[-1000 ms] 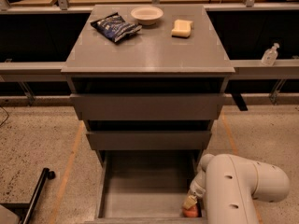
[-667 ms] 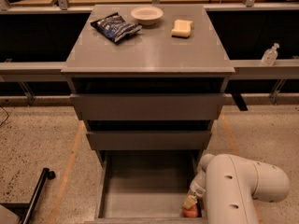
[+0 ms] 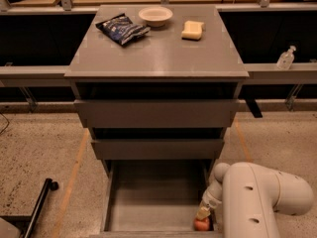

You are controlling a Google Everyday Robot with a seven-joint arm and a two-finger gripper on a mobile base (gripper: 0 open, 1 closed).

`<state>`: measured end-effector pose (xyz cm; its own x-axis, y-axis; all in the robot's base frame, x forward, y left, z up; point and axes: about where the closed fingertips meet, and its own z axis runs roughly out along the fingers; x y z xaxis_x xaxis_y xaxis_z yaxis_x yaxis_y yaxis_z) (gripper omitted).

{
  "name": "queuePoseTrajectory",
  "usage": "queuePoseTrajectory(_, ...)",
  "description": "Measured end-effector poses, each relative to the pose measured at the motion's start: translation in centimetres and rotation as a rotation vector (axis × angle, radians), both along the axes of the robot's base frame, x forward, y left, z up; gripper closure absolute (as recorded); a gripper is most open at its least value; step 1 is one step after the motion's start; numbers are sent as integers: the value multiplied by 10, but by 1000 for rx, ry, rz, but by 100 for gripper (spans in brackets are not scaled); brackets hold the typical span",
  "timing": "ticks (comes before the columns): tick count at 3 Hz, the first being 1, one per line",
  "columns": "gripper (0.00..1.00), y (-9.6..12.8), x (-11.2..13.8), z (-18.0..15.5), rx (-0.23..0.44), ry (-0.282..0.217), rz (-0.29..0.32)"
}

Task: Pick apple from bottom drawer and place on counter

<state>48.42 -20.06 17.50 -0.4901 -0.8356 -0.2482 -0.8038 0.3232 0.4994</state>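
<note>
Your tool hangs inside the open bottom drawer, just above the apple, which lies below the bench's front right corner. You cannot tell its grip. The bench's bare front edge suits the placing.

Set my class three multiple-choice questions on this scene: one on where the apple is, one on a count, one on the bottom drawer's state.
1. Where is the apple? A. in a basket B. on a chair C. in the bottom drawer
2. How many things lie on the counter? A. one B. three C. five
3. The bottom drawer is: A. pulled open B. shut C. taken out

Answers: 1 C, it sits in the drawer's near right corner, the gripper just above it. 2 B, a bag, a bowl and a sponge. 3 A, its inside shows.
</note>
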Motion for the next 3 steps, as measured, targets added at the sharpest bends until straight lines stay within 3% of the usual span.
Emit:
queuePoseTrajectory(2,15,7,4,18,22,-56,13)
queuePoseTrajectory(3,0,8,5,20,26,-65,16)
